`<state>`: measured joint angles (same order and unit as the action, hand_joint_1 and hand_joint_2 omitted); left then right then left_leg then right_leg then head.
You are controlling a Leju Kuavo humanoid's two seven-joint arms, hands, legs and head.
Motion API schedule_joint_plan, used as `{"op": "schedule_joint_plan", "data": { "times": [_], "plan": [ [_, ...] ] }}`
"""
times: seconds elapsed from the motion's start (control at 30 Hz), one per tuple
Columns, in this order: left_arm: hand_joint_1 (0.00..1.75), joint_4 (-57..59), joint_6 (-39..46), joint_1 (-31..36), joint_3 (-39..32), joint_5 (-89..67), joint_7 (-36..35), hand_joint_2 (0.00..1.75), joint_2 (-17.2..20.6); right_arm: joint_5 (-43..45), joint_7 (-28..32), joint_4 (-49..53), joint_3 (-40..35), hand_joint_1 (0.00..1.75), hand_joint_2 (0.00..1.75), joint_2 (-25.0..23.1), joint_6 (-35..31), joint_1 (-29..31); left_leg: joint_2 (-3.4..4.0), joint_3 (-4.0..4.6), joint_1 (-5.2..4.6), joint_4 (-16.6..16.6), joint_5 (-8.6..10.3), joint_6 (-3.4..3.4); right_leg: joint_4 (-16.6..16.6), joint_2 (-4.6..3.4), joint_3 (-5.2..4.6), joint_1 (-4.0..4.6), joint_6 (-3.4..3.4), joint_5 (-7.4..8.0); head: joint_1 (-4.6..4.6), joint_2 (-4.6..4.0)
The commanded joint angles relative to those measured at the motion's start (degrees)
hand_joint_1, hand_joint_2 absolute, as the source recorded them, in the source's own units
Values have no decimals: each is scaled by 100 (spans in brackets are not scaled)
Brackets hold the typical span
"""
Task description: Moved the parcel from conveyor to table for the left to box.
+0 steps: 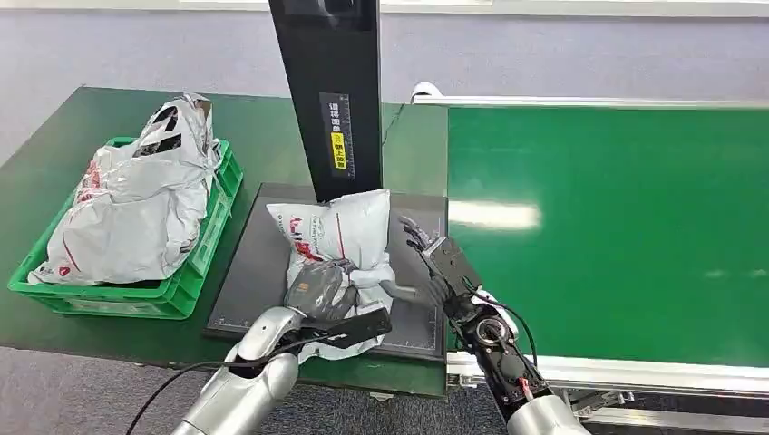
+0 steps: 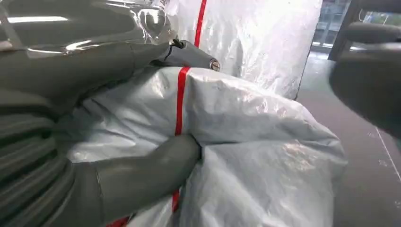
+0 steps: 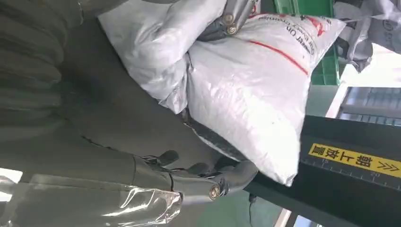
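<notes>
Parcel (image 1: pixel 343 237) lies at frame centre on the dark pad (image 1: pixel 245 281). The left hand (image 1: pixel 319 290) grips its lower end. The right hand (image 1: pixel 433 263), fingers spread, sits just right of it.

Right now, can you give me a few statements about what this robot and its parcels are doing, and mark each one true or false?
1. The left hand grips the white parcel. True.
2. That parcel lies on the green conveyor belt. False: it sits on the dark plate at the foot of the black column, beside the belt.
3. The green crate already holds white plastic bags. True.
4. The right hand holds a second parcel. False: it holds nothing, its fingers spread beside the white parcel.
5. The green crate stands on the belt. False: it stands on the table, on the robot's left.
</notes>
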<state>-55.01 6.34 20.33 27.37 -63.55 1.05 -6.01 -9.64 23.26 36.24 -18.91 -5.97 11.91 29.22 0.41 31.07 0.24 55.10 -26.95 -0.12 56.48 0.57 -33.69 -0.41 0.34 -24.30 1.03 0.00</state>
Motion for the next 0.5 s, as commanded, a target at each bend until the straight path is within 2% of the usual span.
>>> {"op": "schedule_joint_plan", "data": {
  "times": [0.03, 0.17, 0.3, 0.4, 0.43, 0.47, 0.5],
  "plan": [
    [175, -57, 18, -355, -353, 882, 794, 175, 161, 24, -8, 137, 168, 0, 175, 40, 26, -21, 15, -3, 0, -10, 1, -2, -10, -22, -3, 0, -1, 6, 0, 0],
    [175, -483, 827, -299, -447, 1188, 1129, 175, 196, 104, 12, 325, 224, 0, 175, 126, 42, -98, 0, 6, 1, -1, 0, -1, -2, -5, -10, 1, 0, 1, 0, 0],
    [175, -1756, 2639, -664, -684, 1953, 2318, 175, 263, 146, 34, 328, 126, 0, 175, 152, 87, -38, 0, 35, 5, 8, -4, -2, 1, -8, -38, 5, 0, -1, -2, 0],
    [175, -2666, 3274, -1014, -656, 1959, 2704, 175, 381, 197, 82, 136, 60, 0, 175, 95, 94, 123, 12, 49, 3, 9, -7, -2, 5, -17, -55, 3, -1, -2, 0, 0],
    [175, -2922, 3366, -1139, -850, 1892, 2997, 175, 273, 216, 104, 67, 44, 0, 175, 79, 93, 171, 18, 47, 4, 9, -12, -3, 5, -25, -55, 4, -1, -5, 0, 0],
    [175, -3340, 3366, -1354, -1445, 1685, 3639, 175, -124, 247, 150, -50, 9, 0, 175, 60, 110, 249, 18, 48, 2, 8, -11, -2, 6, -23, -58, 2, 0, -5, -2, 0],
    [175, -3340, 3366, -1354, -1445, 1685, 3639, 175, -124, 247, 150, -50, 9, 0, 175, 60, 110, 249, 15, 43, 3, 8, -15, -3, 6, -23, -52, 3, 0, -9, 0, 0]
  ]
}}
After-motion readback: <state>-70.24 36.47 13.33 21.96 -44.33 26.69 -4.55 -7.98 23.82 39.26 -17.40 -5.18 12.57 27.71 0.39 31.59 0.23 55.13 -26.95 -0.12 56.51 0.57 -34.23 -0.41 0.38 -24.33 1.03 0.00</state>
